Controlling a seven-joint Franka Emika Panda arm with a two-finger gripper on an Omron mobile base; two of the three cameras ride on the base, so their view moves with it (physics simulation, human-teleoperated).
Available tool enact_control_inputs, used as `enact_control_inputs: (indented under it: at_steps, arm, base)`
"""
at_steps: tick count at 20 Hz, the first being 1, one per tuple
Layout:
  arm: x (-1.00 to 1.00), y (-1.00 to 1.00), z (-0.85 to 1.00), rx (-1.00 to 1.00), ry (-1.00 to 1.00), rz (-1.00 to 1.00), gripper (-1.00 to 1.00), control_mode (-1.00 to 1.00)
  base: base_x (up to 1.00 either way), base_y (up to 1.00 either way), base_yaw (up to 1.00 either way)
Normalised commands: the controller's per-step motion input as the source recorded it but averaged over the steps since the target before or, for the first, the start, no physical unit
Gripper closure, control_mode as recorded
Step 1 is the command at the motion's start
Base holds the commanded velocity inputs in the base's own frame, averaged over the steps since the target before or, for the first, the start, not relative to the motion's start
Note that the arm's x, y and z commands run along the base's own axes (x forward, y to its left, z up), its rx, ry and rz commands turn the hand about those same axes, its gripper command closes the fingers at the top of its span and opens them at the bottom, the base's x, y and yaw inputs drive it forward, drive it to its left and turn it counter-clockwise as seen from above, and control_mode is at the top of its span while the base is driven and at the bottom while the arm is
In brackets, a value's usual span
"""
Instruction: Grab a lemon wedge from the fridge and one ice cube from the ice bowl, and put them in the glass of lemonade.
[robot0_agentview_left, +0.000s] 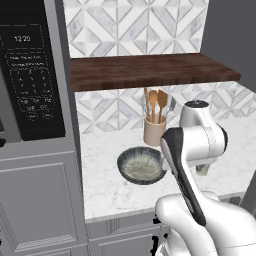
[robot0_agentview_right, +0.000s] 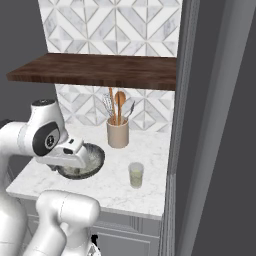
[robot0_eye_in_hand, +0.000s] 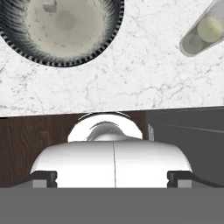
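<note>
The ice bowl (robot0_agentview_left: 142, 165), wide with a dark rim and a speckled inside, sits on the marble counter. In the hand view the ice bowl (robot0_eye_in_hand: 65, 26) is at the top left, with one pale ice cube (robot0_eye_in_hand: 49, 5) in it. The glass of lemonade (robot0_agentview_right: 135, 174) stands to the bowl's right, near the fridge (robot0_agentview_right: 220, 125); the hand view shows the glass (robot0_eye_in_hand: 203, 34) at the top right. My gripper (robot0_eye_in_hand: 112, 178) is open and empty, with its dark tips set wide apart. It hangs above the counter's front edge and partly hides the ice bowl (robot0_agentview_right: 85, 162). The lemon wedge is out of view.
A beige pot of wooden spoons (robot0_agentview_right: 118, 132) stands behind the bowl against the tiled wall. A dark wooden shelf (robot0_agentview_left: 150, 70) hangs over the counter. A black microwave (robot0_agentview_left: 30, 75) sits in the grey cabinets on the left. The dark fridge (robot0_agentview_left: 230, 35) bounds the counter on the right.
</note>
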Motion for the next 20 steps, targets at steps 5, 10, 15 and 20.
enact_control_inputs:
  at_steps: [5, 10, 15, 20]
  arm:
    - [-0.02, 0.00, 0.00, 0.00, 0.00, 0.00, -1.00, 1.00]
    - [0.00, 0.00, 0.00, 0.00, 0.00, 0.00, -1.00, 1.00]
    - [0.00, 0.00, 0.00, 0.00, 0.00, 0.00, -1.00, 1.00]
    - [0.00, 0.00, 0.00, 0.00, 0.00, 0.00, -1.00, 1.00]
  base:
    - [-0.41, 0.13, 0.00]
    - [-0.76, 0.62, -0.02]
    - [-0.33, 0.38, -0.57]
    - [-0.05, 0.01, -0.95]
